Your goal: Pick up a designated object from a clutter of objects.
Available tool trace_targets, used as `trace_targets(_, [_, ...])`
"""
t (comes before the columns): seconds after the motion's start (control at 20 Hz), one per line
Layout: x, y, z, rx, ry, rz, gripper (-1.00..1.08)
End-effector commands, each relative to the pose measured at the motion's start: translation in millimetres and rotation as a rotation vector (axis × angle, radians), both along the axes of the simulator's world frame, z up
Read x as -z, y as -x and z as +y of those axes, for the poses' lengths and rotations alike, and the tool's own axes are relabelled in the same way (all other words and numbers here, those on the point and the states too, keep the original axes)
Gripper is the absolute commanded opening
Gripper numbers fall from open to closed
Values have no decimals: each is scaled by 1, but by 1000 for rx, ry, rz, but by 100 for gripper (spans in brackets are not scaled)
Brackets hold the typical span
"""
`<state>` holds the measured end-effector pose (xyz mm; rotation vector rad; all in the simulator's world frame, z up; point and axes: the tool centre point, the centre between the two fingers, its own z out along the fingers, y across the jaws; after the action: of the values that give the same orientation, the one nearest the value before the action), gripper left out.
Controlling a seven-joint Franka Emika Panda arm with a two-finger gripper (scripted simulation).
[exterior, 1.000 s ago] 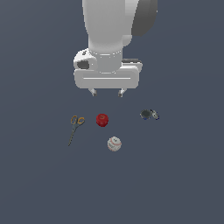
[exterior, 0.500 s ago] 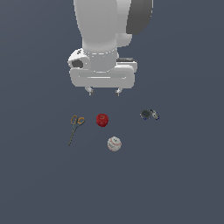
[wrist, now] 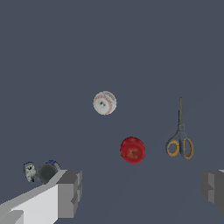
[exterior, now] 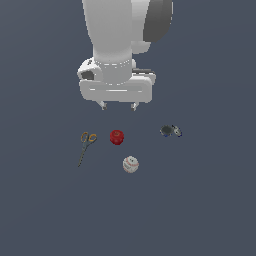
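Here the tool (exterior: 118,106) is held spread wide above the bench (exterior: 200,210), gripping nothing. The apple (exterior: 117,137) is found below it, with the baseball (exterior: 130,164) at its five o'clock. An off-centre descent could nudge the apple away.

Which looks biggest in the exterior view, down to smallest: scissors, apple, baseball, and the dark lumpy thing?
1. Scissors, the longest by far.
2. Dark lumpy object, slightly wider than the balls.
3. Apple and baseball: they look alike, so I won't rank them.
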<state>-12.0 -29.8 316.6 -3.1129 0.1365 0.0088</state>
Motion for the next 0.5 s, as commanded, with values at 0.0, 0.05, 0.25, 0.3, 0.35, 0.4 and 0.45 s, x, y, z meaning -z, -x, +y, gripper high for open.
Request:
trace_targets(0.0, [7, 0, -1, 4, 0, 1, 100])
trace_targets(0.05, [11, 0, -2, 7, 1, 1, 100])
trace_targets(0.25, [31, 2, -4, 19, 2, 0, 100])
trace_targets(0.3, [38, 2, -5, 23, 2, 0, 100])
trace_targets(0.35, [44, 3, -6, 27, 3, 0, 100])
trace_targets(0.4, [51, 4, -7, 31, 3, 0, 100])
trace_targets(0.45, [59, 5, -8, 36, 4, 0, 100])
